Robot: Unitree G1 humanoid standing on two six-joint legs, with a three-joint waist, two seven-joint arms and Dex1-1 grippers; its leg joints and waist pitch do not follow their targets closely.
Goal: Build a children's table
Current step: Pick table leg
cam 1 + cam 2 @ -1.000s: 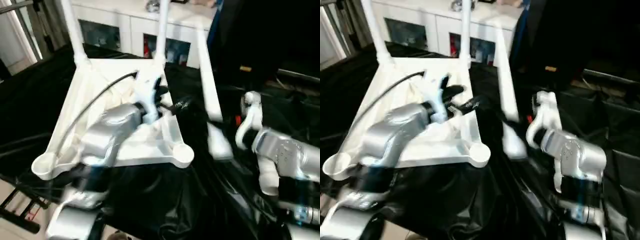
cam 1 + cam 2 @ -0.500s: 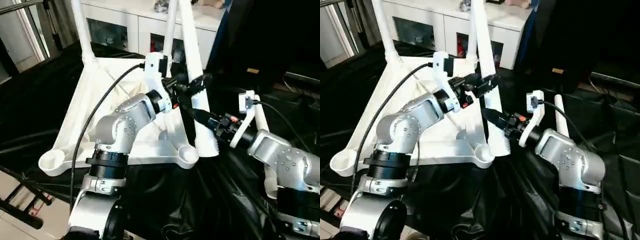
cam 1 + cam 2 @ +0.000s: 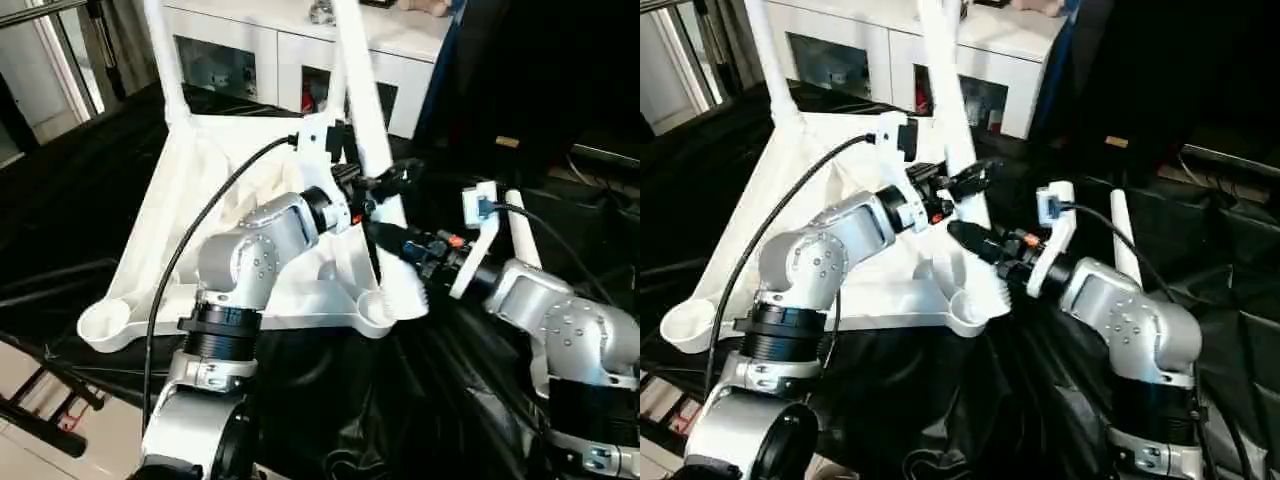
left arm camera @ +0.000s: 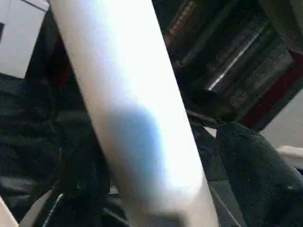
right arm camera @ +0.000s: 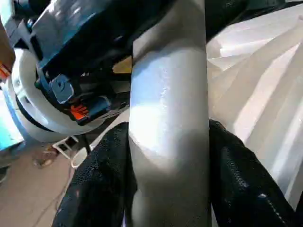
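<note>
The children's table lies upside down: its white ribbed tabletop [image 3: 150, 230] rests on the black drape. One leg [image 3: 165, 60] stands in the far left corner. A second leg [image 3: 372, 120] leans steeply, its lower end at the near right corner socket [image 3: 375, 312]; I cannot tell if it is seated. My right gripper [image 3: 385, 240] is shut on this leg low down, its fingers [image 5: 99, 179] pressed on both sides. My left gripper [image 3: 385, 185] is open around the same leg [image 4: 132, 104], just above. Another leg [image 3: 522, 235] lies loose on the drape at the right.
A white cabinet [image 3: 260, 50] with glass doors stands behind the work table. A black cable [image 3: 190, 250] loops from my left arm over the tabletop. A black metal stand [image 3: 40, 400] sits on the floor at the near left, past the drape's edge.
My left gripper has closed a little at the leg. The leg's lower end has moved left, closer to the near right socket. The camera has also shifted.
</note>
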